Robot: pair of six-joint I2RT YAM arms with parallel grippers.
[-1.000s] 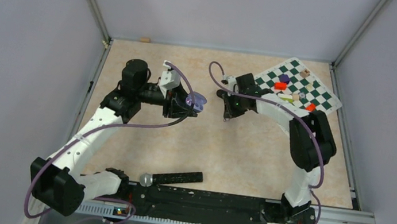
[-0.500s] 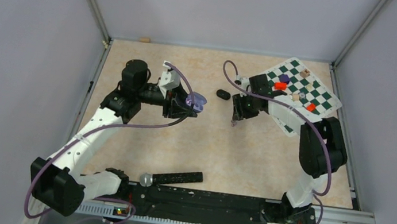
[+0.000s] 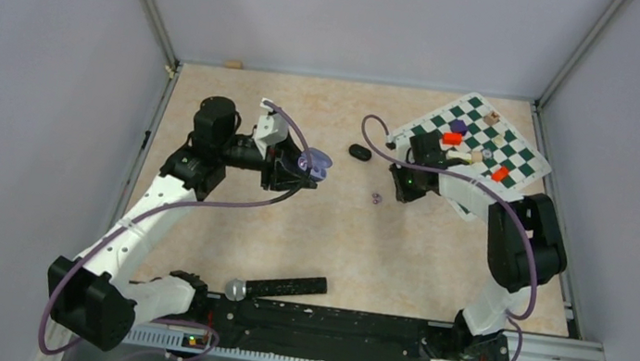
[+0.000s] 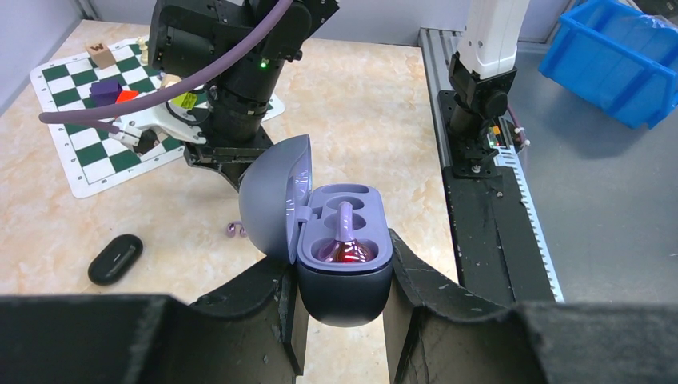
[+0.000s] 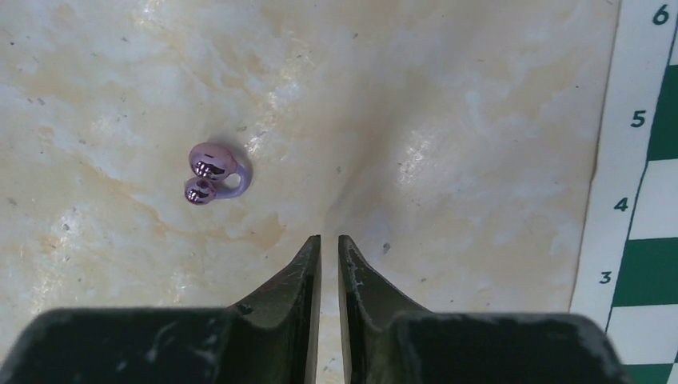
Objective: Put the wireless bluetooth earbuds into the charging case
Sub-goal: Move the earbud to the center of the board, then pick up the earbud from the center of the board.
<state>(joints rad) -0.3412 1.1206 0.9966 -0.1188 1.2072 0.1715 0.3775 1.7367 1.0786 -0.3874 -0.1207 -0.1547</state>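
Your left gripper (image 4: 342, 268) is clamped on the lilac charging case (image 4: 344, 296), mouth up, with its lid (image 4: 272, 196) swung open toward nine o'clock. The seated earbud (image 4: 344, 238) fills the near well, and the well at twelve o'clock of it looks empty. Your right gripper (image 5: 329, 240) has its jaws drawn almost together, only a slit between them and nothing in them. The loose earbud (image 5: 214, 174) lies on the bare table (image 5: 448, 96), near those fingertips but apart from them, at about ten o'clock in the right wrist view. Its long axis runs roughly one to seven o'clock there, so jaws closing along three to nine would, I judge, pinch it across its narrow width once you open them and shift over it. From above, the loose earbud sits between the two arms, about eight o'clock of the right gripper and four o'clock of the charging case. It is nearer the right gripper, and the left gripper is busy anyway. Only the right wrist view shows its shape, two glossy bulbs and a small loop; the top view gives a mere speck. Only the left wrist view shows inside the charging case. The black case (image 3: 359, 152) lies at eleven o'clock of the loose earbud and the chessboard (image 3: 479, 150) farther off at two o'clock; leave both
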